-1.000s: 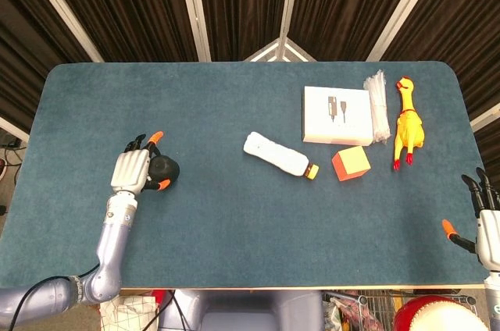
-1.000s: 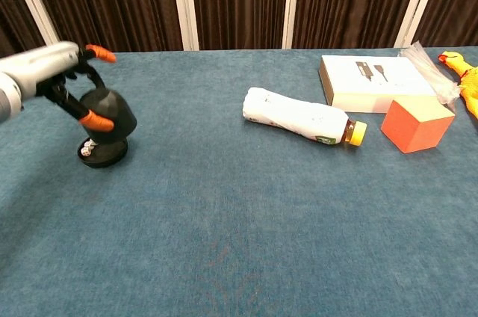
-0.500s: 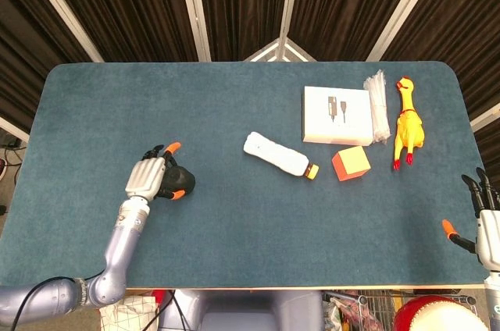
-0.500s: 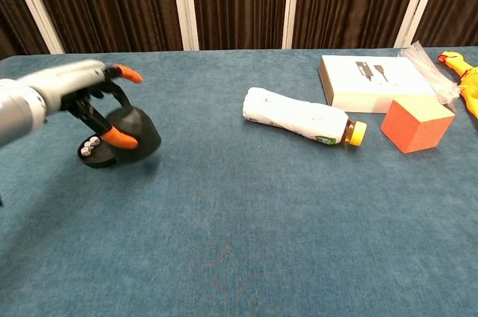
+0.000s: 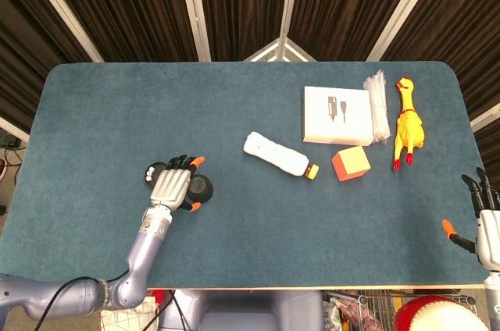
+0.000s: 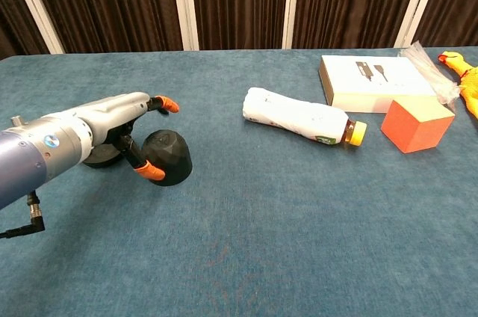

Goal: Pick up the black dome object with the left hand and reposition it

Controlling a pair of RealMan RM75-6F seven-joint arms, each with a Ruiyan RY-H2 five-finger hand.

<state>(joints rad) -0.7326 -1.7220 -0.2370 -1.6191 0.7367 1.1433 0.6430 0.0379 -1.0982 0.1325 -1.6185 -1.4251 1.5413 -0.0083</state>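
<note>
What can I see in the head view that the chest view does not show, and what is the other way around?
Only the head view shows the right hand at the table's near right edge, fingers apart, holding nothing, and the whole yellow rubber chicken.

Only the chest view shows from the side how the left hand is open around the black dome.

Both show the lying bottle, the orange cube, the white box and the blue table.

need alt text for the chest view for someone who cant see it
The robot's left hand is open around a black dome object on a blue table. To the right lie a white bottle, an orange cube and a white box.
</note>
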